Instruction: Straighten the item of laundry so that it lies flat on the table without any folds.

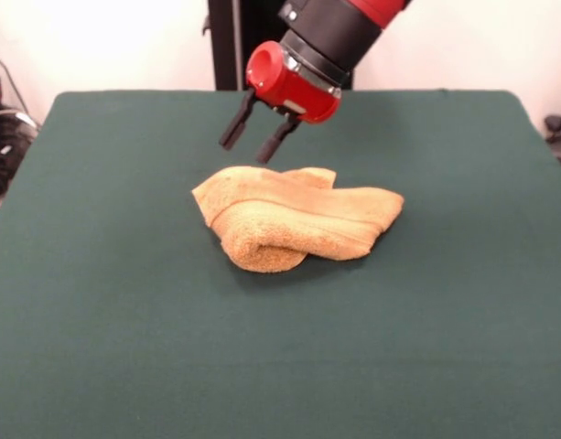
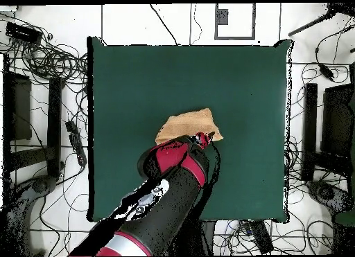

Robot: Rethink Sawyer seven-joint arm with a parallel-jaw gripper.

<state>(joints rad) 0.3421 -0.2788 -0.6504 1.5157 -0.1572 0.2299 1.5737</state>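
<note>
The item of laundry (image 1: 294, 219), an orange-tan terry towel, lies crumpled near the middle of the green table (image 1: 124, 302). It is folded over itself, with a thick roll at its front edge. My gripper (image 1: 250, 141) hangs just above and behind the towel's far left part, tilted, its two black fingers (image 1: 235, 123) apart with nothing between them. In the overhead view the towel (image 2: 187, 124) shows partly, and the arm covers its edge nearest the robot's base. The gripper (image 2: 202, 138) there is mostly hidden under the red wrist.
Cables and equipment (image 2: 48, 67) lie on the floor round the table (image 2: 139, 81). A black post (image 1: 223, 46) stands behind the far edge. Green cloth shows on all sides of the towel.
</note>
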